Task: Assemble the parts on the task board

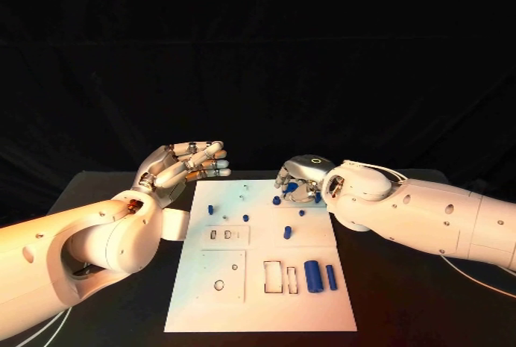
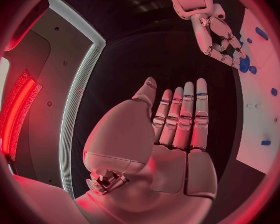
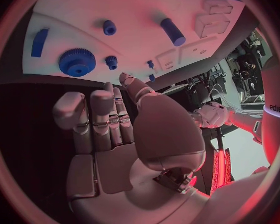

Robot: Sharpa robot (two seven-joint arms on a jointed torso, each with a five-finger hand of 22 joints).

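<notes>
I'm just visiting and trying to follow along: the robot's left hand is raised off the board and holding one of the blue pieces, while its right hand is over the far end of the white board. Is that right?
Not quite. The left hand is raised beside the task board, but it holds nothing: the left wrist view shows its fingers straight and the palm bare. The right hand is indeed over the board's far end.

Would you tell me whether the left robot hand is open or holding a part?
Open: the left robot hand holds nothing, its fingers straight, beside the board.
</notes>
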